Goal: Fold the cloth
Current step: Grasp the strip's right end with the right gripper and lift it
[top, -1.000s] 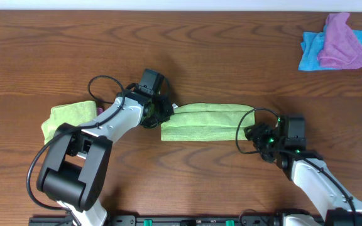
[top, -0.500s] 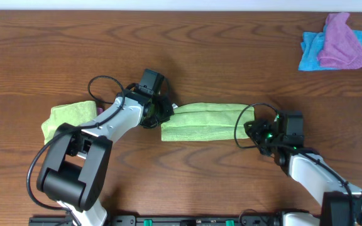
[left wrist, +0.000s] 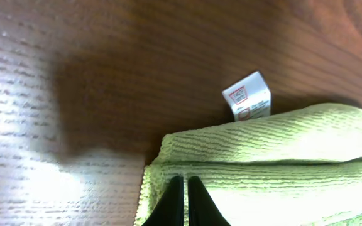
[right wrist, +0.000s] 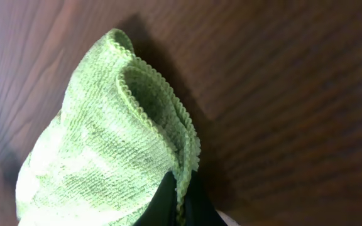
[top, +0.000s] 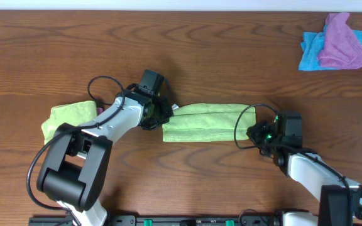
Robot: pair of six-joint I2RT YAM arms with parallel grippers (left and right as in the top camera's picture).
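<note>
The cloth (top: pixel 203 122) lies on the table as a long lime-green folded strip between my two arms. At its left end my left gripper (top: pixel 162 116) is shut on the cloth. The left wrist view shows the two dark fingertips (left wrist: pixel 176 194) pressed together on the cloth (left wrist: pixel 281 169), with the white tag (left wrist: pixel 247 96) sticking out at the far edge. My right gripper (top: pixel 251 133) is at the strip's right end. In the right wrist view, my right gripper (right wrist: pixel 181 191) pinches the layered hem of the cloth (right wrist: pixel 99 157).
A second lime-green cloth (top: pixel 68 118) lies bunched under my left arm at the left. A purple cloth (top: pixel 341 41) sits on a blue one (top: pixel 310 53) at the far right corner. The brown wooden table (top: pixel 231 63) runs all round.
My right gripper has closed on the cloth's right end and shifted slightly up toward it. The left gripper has kept its hold and place.
</note>
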